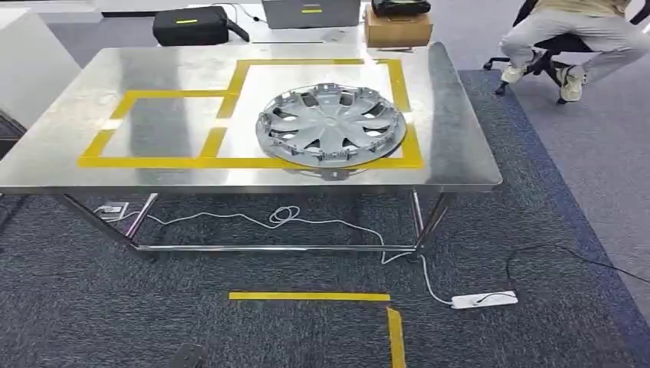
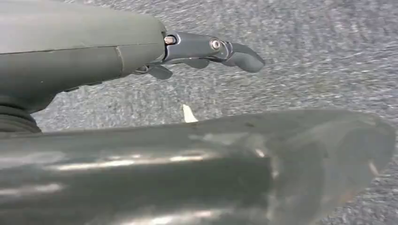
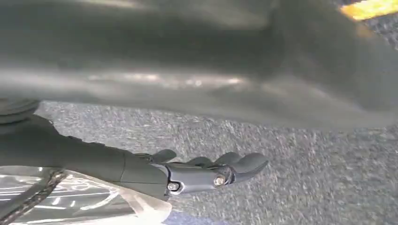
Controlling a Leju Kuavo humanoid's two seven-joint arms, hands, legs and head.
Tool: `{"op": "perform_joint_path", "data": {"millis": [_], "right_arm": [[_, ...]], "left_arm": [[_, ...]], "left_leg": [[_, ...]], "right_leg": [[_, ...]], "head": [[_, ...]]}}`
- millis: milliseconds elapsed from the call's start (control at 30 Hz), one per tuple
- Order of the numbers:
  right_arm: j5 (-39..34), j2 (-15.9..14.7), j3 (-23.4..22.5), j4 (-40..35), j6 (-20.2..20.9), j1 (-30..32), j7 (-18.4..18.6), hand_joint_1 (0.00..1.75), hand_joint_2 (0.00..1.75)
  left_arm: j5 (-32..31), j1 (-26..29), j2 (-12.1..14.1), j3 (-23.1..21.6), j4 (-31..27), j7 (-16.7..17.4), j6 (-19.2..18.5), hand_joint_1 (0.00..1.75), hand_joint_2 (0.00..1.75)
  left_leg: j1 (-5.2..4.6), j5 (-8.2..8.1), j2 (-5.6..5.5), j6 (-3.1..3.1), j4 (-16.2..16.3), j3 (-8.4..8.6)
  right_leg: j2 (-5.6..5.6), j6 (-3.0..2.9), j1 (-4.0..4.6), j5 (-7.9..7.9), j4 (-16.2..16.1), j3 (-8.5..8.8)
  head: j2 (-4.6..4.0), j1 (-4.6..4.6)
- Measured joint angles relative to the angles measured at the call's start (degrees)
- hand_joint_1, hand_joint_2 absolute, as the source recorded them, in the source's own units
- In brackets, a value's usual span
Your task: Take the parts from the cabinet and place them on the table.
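1 hubcap (image 1: 331, 125) lies inside the table's (image 1: 460, 138) taped square as placed; left hand (image 2: 206, 51) and right hand (image 3: 206, 171) hang empty, fingers loosely apart.

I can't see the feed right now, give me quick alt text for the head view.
A silver plastic wheel cover lies flat on the steel table, inside the larger of two yellow tape rectangles. White cable trails over grey carpet to a power strip; a seated person is at far right.
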Motion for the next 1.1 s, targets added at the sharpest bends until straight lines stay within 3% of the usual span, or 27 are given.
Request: {"op": "perform_joint_path", "data": {"millis": [33,67,100,200,233,267,300,367,400,433,467,500,567,600,667,733,767,800,867,900,933,967,1000,1033,1067,1100], "right_arm": [[-0.04,0.0,0.0,0.0,-0.07,0.15,0.0,0.0,0.0],[-0.07,0.0,0.0,0.02,-0.09,0.12,-0.02,0.0,0.0],[-0.07,0.0,0.0,0.02,-0.11,0.05,-0.07,0.0,0.0],[-0.07,0.0,0.02,0.02,-0.13,-0.01,-0.11,0.0,0.0],[-0.07,0.0,0.02,0.02,-0.15,0.08,-0.11,0.0,0.0],[-0.09,-0.11,0.02,0.02,-0.18,0.1,-0.11,0.0,0.0],[-0.11,-0.22,0.02,0.02,-0.26,0.12,-0.09,0.0,0.0],[-0.11,-0.22,0.04,0.07,-0.26,0.11,-0.11,0.0,0.0],[-0.28,-0.22,0.04,0.09,-0.28,0.13,-0.09,0.0,0.0],[-0.33,-0.33,0.04,0.07,-0.28,0.23,-0.09,0.0,0.0],[-0.33,-0.37,0.02,0.07,-0.28,0.28,-0.09,0.0,0.0],[-0.35,-0.42,0.02,0.07,-0.28,0.26,-0.09,0.0,0.0],[-0.35,-0.46,0.02,0.07,-0.28,0.11,-0.09,0.0,0.0],[-0.35,-0.46,0.02,0.07,-0.28,-0.08,-0.09,0.0,0.0],[-0.57,-0.46,0.04,0.07,-0.28,-0.01,-0.11,0.0,0.0],[-0.94,-0.46,0.04,0.07,-0.24,0.26,-0.11,0.0,0.0],[-1.12,-0.44,0.04,0.09,-0.17,0.15,-0.09,0.0,0.0],[-1.09,-0.44,0.04,0.09,-0.11,0.07,-0.11,0.0,0.0],[-1.09,-0.44,0.04,0.09,-0.07,0.13,-0.09,0.0,0.0],[-1.11,-0.46,0.04,0.09,-0.02,0.15,0.0,0.0,0.0],[-1.11,-0.46,0.02,0.09,0.02,0.2,0.09,0.0,0.0],[-1.11,-0.46,0.02,0.09,0.04,0.21,0.09,0.0,0.0],[-1.11,-0.44,0.04,0.09,0.04,0.22,0.09,0.0,0.0],[-1.11,-0.44,0.04,0.09,0.04,0.22,0.09,0.0,0.0],[-1.11,-0.44,0.02,0.09,0.04,0.19,0.09,0.0,0.0],[-1.09,-0.44,0.04,0.09,0.04,0.14,0.07,0.0,0.0]], "left_arm": [[0.0,0.02,0.02,0.07,0.02,-0.07,0.0,0.0,0.0],[-0.04,0.0,0.07,0.07,0.0,-0.13,0.09,0.0,0.0],[-0.04,0.0,0.04,0.09,0.02,-0.15,0.09,0.0,0.0],[-0.09,0.02,0.09,0.11,0.02,-0.22,0.15,0.0,0.0],[-0.07,0.04,0.09,0.11,0.0,-0.22,0.15,0.0,0.0],[-0.09,-0.04,0.04,0.11,0.0,-0.24,0.17,0.0,0.0],[-0.09,-0.09,0.04,0.13,0.0,-0.24,0.2,0.0,0.0],[-0.17,-0.06,-0.04,0.11,0.0,-0.24,0.24,0.0,0.0],[-0.2,-0.01,-0.07,0.11,0.02,-0.24,0.26,0.0,0.0],[-0.28,0.02,-0.09,0.11,0.02,-0.24,0.26,0.0,0.0],[-0.35,0.02,-0.09,0.11,0.0,-0.24,0.26,0.0,0.0],[-0.35,0.01,-0.09,0.11,0.02,-0.24,0.28,0.0,0.0],[-0.37,-0.03,-0.11,0.11,0.02,-0.24,0.28,0.0,0.0],[-0.39,-0.03,-0.22,0.11,0.0,-0.24,0.28,0.0,0.0],[-0.72,-0.15,-0.2,0.11,0.02,-0.24,0.28,0.0,0.0],[-0.81,-0.11,-0.26,0.11,0.02,-0.22,0.28,0.0,0.0],[-0.85,-0.11,-0.17,0.11,0.02,-0.22,0.28,0.0,0.0],[-0.87,-0.11,-0.17,0.11,0.02,-0.2,0.28,0.0,0.0],[-0.87,-0.19,-0.17,0.11,0.0,-0.17,0.28,0.0,0.0],[-0.89,-0.21,-0.15,0.11,0.02,-0.17,0.28,0.0,0.0],[-0.9,-0.2,-0.15,0.11,0.0,-0.17,0.28,0.0,0.0],[-0.9,-0.2,-0.13,0.11,0.02,-0.15,0.28,0.0,0.0],[-0.9,-0.22,-0.13,0.11,0.02,-0.15,0.28,0.0,0.0],[-0.9,-0.25,-0.13,0.11,0.02,-0.15,0.28,0.0,0.0],[-0.92,-0.3,-0.11,0.11,0.02,-0.15,0.28,0.0,0.0],[-0.92,-0.36,-0.11,0.11,0.0,-0.15,0.28,0.0,0.0]], "left_leg": [[0.78,-6.33,0.0,-0.83,12.5,-2.96],[1.26,0.92,-0.06,-0.72,-4.15,7.49],[0.96,-0.03,-0.22,-0.47,-5.15,8.46],[0.64,0.36,-0.28,0.47,-5.45,7.33],[0.77,0.92,-0.26,1.26,-5.91,7.16],[0.95,1.48,0.01,1.82,-6.18,6.93],[0.91,1.87,0.01,2.39,-6.17,6.33],[0.55,2.74,0.08,2.77,-6.12,5.1],[0.31,3.22,0.16,2.9,-6.06,4.43],[0.1,3.62,0.17,2.95,-6.01,3.84],[-0.07,4.01,0.17,2.97,-5.95,3.35],[-0.18,4.3,0.16,2.95,-5.89,2.97],[-0.29,4.8,0.15,2.71,-5.53,2.38],[-0.51,4.92,0.19,2.44,-5.28,2.12],[-0.57,5.33,0.29,1.87,-4.94,1.8],[-0.48,5.94,0.28,1.21,-5.02,1.72],[-0.31,5.16,0.08,0.79,-4.44,1.38],[-0.23,2.76,-0.02,0.26,-2.64,0.62],[0.39,-3.17,-0.04,-0.42,6.05,-2.21],[0.57,-5.12,-0.04,-0.64,10.12,-3.41],[0.79,-6.07,-0.03,-0.88,12.78,-3.82],[1.01,-5.42,-0.03,-1.06,12.14,-2.83],[1.19,-3.5,-0.03,-1.14,8.98,-0.65],[1.26,-1.58,-0.03,-1.1,5.13,1.68],[1.3,0.89,-0.03,-1.0,-0.85,5.09],[1.27,0.6,-0.12,-0.76,-4.35,7.0]], "right_leg": [[-0.08,0.21,0.01,1.24,0.27,-1.55],[0.03,0.92,-0.24,2.12,1.57,-3.07],[0.02,1.33,-0.05,2.31,1.72,-3.45],[0.06,2.71,-0.14,3.25,1.63,-3.99],[0.07,3.18,-0.18,3.46,1.56,-4.15],[0.16,3.33,-0.32,2.25,2.36,-4.97],[0.2,3.35,-0.29,-0.3,5.05,-6.2],[0.26,3.5,-0.27,-5.51,14.36,-9.86],[0.25,3.52,-0.24,-7.28,18.59,-11.37],[0.25,3.46,-0.19,-7.56,20.18,-11.55],[0.25,3.23,-0.08,-6.57,18.7,-10.18],[0.25,2.88,0.07,-4.79,14.87,-7.63],[0.24,1.96,0.57,-1.03,3.48,-0.41],[0.15,1.57,0.82,-1.83,0.35,1.01],[0.22,1.34,0.99,-1.2,0.3,0.63],[0.14,0.62,1.02,-0.43,0.17,0.37],[-0.1,0.18,0.62,0.24,0.0,0.08],[-0.09,-0.19,0.55,0.56,0.01,-0.37],[-0.17,-0.42,0.56,1.19,0.06,-1.25],[-0.18,-0.35,0.56,1.47,0.16,-1.55],[-0.17,-0.27,0.54,1.83,0.32,-1.74],[-0.14,-0.12,0.49,2.15,0.56,-2.24],[-0.08,0.09,0.44,2.31,0.8,-2.67],[-0.07,0.18,0.37,2.37,1.05,-2.89],[-0.09,0.3,0.28,2.41,1.38,-3.09],[-0.12,0.58,0.33,2.49,1.54,-3.39]], "head": [[0.0,0.04],[0.0,0.0],[0.0,0.04],[0.0,0.11],[0.0,0.09],[0.0,0.17],[0.0,0.39],[0.0,0.5],[0.0,0.52],[0.0,0.5],[0.0,0.52],[0.0,0.5],[0.0,0.52],[0.0,0.52],[0.0,0.37],[0.0,0.41],[0.0,0.46],[0.0,0.17],[0.0,0.09],[0.0,0.04],[0.0,0.04],[0.0,0.02],[0.0,0.02],[0.0,0.04],[0.0,0.02],[0.0,0.04]]}}
